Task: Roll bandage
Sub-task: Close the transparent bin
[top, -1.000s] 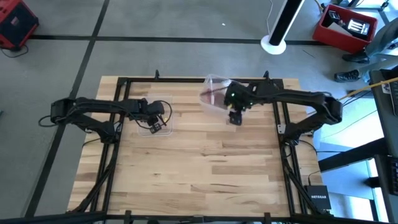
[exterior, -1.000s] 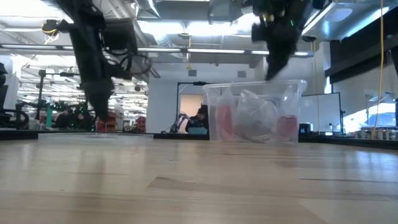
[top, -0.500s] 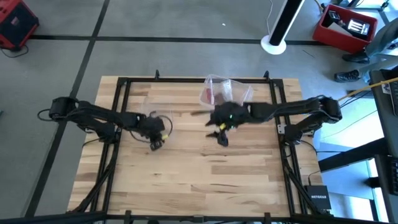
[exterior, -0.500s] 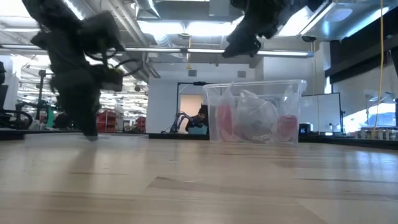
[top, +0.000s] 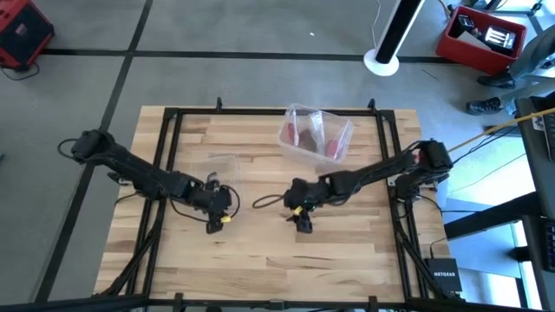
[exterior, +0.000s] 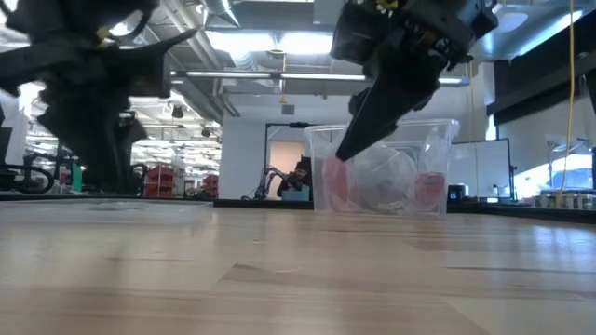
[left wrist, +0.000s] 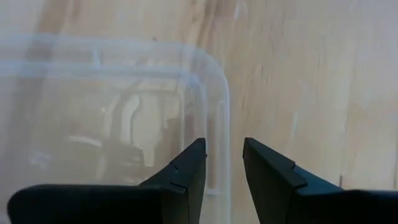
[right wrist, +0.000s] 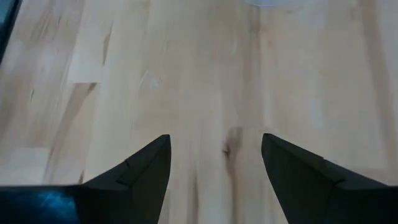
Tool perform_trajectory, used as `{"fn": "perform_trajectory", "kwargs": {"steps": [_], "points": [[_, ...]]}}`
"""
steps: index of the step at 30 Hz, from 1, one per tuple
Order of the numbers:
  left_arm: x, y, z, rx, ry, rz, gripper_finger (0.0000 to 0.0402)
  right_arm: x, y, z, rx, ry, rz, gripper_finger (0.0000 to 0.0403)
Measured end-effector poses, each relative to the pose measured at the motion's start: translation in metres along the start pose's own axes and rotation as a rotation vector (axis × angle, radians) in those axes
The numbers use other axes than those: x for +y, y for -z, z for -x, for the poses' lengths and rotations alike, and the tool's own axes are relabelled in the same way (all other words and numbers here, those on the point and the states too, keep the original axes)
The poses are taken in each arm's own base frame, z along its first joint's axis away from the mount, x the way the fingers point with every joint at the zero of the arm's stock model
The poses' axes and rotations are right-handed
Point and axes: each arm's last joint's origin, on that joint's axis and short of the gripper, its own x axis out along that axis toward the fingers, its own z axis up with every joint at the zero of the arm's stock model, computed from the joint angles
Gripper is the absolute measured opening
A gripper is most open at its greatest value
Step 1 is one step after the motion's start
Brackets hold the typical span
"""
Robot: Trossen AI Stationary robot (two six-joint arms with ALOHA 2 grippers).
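Note:
The pink-red bandage lies inside a clear plastic box at the table's far middle, beside a crumpled clear wrapper. No gripper is at the box. My right gripper hangs open over bare wood at the table's middle, with nothing between its fingers. My left gripper is left of it and low over the table, with its fingers on either side of the rim of a flat clear lid. My left gripper has the lid's rim between its two fingers, one finger on the lid's inner side and one outside, just short of a rounded corner. The fingers slant down toward the table's near side. The lid lies level and low; I cannot tell whether it rests on the wood.
Black frame rails run along the table's far edge and down both sides. Bare wood stretches from the two grippers to the near edge.
Both grippers have swung toward the table's near edge. My right gripper has come away from the box, sunk lower and tipped less steeply down. My left gripper has moved level, turning as it went, and the clear lid has come along with it.

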Motion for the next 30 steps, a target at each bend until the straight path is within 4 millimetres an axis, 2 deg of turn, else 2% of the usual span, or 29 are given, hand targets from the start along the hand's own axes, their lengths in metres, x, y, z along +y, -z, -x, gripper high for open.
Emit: {"fn": "perform_trajectory", "kwargs": {"steps": [6, 13, 18, 21, 25, 30], "points": [[-0.002, 0.018, -0.014, 0.039, -0.05, -0.005, 0.01, 0.008, 0.004, -0.025, -0.024, -0.005, 0.023, 0.0252], [-0.006, 0.017, -0.023, 0.036, -0.023, -0.035, 0.01, 0.003, 0.009, -0.047, -0.031, 0.044, -0.002, 0.0252], [-0.007, 0.017, -0.029, 0.042, -0.019, -0.049, 0.0097, 0.0, 0.014, -0.055, -0.01, 0.096, 0.002, 0.0252], [-0.007, 0.019, -0.036, 0.065, -0.038, -0.06, 0.0072, 0.0, 0.015, -0.056, -0.011, 0.106, 0.002, 0.0252], [-0.008, 0.018, -0.04, 0.062, -0.041, -0.06, 0.0018, 0.0, 0.014, -0.056, -0.017, 0.104, -0.047, 0.0252], [-0.013, 0.009, -0.03, 0.09, -0.046, -0.105, 0.0006, 0.001, 0.01, -0.052, -0.024, 0.095, -0.052, 0.0252]]}}
